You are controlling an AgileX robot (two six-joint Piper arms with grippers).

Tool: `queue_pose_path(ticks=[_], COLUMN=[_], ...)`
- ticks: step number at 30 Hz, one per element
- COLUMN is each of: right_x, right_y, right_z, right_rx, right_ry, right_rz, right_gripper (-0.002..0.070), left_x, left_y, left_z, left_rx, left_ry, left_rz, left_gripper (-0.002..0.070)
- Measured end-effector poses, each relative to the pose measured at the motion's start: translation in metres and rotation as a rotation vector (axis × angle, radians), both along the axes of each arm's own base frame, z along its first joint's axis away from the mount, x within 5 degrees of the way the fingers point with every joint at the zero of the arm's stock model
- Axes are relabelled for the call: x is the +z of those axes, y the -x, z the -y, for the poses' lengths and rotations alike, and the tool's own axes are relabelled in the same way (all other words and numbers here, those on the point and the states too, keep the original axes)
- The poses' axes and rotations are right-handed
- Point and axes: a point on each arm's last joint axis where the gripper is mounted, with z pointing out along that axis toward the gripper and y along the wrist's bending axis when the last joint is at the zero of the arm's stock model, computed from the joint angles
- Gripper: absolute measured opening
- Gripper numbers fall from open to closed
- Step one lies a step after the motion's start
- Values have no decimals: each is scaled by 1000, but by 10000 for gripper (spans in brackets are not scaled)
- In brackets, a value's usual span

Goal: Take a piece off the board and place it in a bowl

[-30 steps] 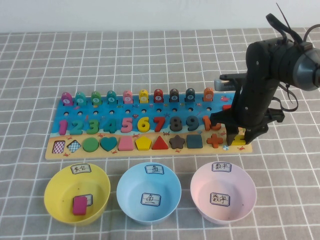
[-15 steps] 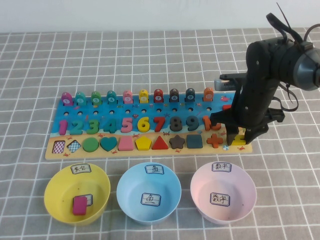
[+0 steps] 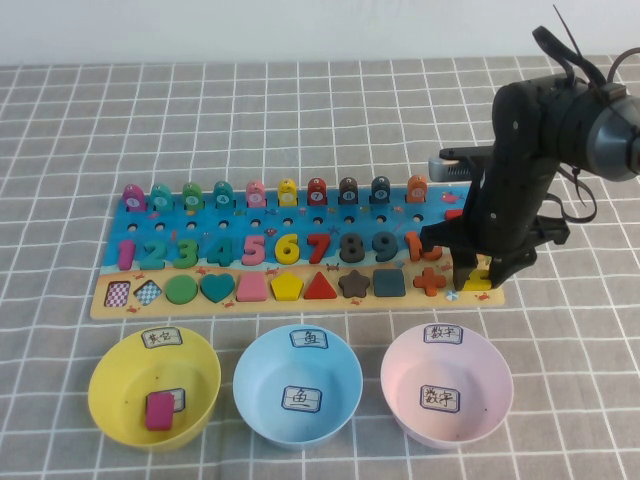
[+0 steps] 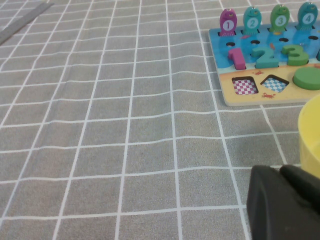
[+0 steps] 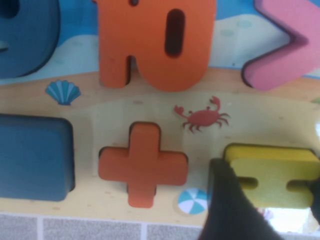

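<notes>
While angled down, right claw straddles equals block, left claw high.

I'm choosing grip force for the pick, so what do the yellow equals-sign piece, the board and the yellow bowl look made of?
The equals-sign piece, at the right gripper, looks like painted wood: matte yellow, thick flat edges. The board looks like printed wood, with pale grain under the crab print. The yellow bowl looks like smooth plastic, thin-rimmed with a soft sheen. The left gripper sits beside that bowl.
</notes>
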Motion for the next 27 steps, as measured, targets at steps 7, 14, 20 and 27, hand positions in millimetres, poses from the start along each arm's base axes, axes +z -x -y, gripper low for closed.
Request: queue_pose_path(ticks=[7, 14, 20, 27], right_x=[1, 1, 5, 13], right_y=[0, 0, 1, 2], right_z=[0, 0, 0, 1], right_rx=[0, 0, 0, 0], right_ry=[-1, -1, -4, -9], right_rz=[3, 3, 10, 22], right_gripper=[297, 297, 297, 297], left_x=[0, 0, 0, 0], left_y=[0, 0, 0, 0], left_z=[0, 0, 0, 0], left_rx=[0, 0, 0, 0], left_ry=[0, 0, 0, 0], left_rz=[0, 0, 0, 0], left_gripper=[0, 0, 0, 0])
